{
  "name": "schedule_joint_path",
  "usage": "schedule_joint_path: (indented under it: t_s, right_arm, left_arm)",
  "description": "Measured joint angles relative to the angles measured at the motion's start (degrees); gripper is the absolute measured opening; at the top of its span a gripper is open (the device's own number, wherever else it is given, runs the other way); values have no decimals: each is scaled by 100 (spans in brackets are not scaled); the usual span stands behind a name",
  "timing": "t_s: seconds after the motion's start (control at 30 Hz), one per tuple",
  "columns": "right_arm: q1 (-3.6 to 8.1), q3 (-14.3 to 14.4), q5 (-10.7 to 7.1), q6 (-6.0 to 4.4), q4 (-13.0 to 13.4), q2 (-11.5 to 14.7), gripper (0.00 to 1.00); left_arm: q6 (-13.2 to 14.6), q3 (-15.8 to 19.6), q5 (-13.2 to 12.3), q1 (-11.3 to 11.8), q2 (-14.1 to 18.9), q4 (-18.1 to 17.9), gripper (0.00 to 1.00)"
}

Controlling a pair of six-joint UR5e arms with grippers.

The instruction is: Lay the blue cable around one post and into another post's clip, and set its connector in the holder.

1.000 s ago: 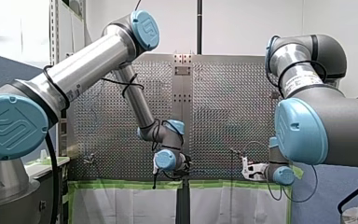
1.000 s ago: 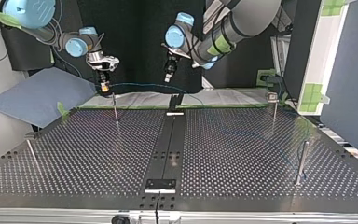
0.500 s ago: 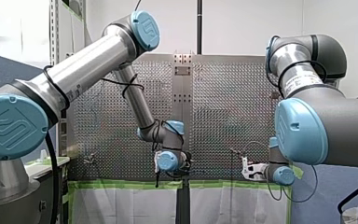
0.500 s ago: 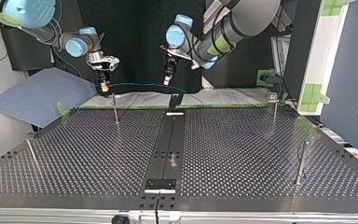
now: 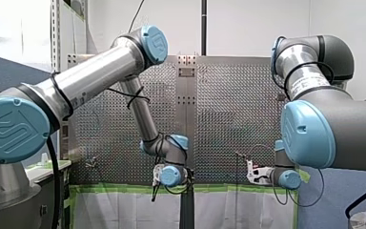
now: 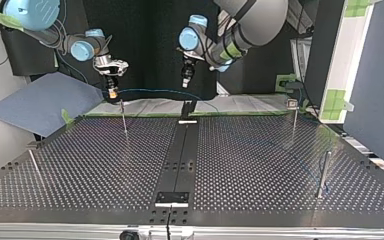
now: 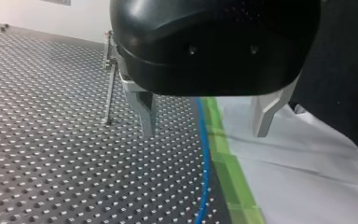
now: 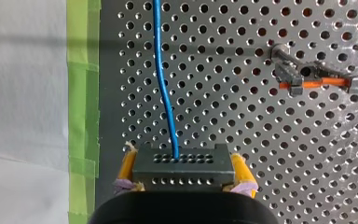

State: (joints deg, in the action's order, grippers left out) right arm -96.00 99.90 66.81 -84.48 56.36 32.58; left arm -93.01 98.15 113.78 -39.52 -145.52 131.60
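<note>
Black connector (image 8: 184, 167) held in my right gripper (image 8: 184, 163); blue cable (image 8: 163, 88) trails ahead

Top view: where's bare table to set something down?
Bare: table between the centre rail and the left-hand posts. Crowded: far edge, with the blue cable, my right tool shut on its connector, and my left tool open above it.

- My left arm (image 5: 95, 71): silver tubes, pale-blue round joint caps (image 5: 9, 129) stamped with a logo, the largest at the front view's 8 o'clock; a black cable (image 5: 132, 93) is tied around it.
- My right arm (image 5: 333, 109): dark grey shells, matching blue caps, printed label (image 5: 305, 85) at 2 o'clock.
- My left gripper (image 7: 205, 130): glossy black housing, two small screws (image 7: 192, 49), grey metal fingers (image 7: 145, 109).
- My right gripper (image 8: 182, 156): black body, yellow pads (image 8: 127, 165).
</note>
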Motion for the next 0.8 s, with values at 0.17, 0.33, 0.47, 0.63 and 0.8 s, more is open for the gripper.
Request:
schedule_joint_path:
  t_s: [0.17, 0.33, 0.47, 0.63, 0.8]
  right_arm:
    - [-1, 0, -1, 0, -1, 0, 0]
    - [-2, 0, -1, 0, -2, -1, 0]
    - [-2, 0, -1, 15, -7, -1, 0]
    - [-3, 0, -1, 69, -30, -1, 0]
    - [-18, 0, -1, 85, -36, -1, 0]
  left_arm:
    - [-11, -186, -10, -26, -101, 29, 100]
    - [-43, -350, 4, -24, -117, 58, 100]
    - [-64, -424, 3, -10, -118, 73, 100]
    - [-95, -451, -9, 9, -141, 101, 100]
    - [-118, -577, -39, 0, -290, 247, 100]
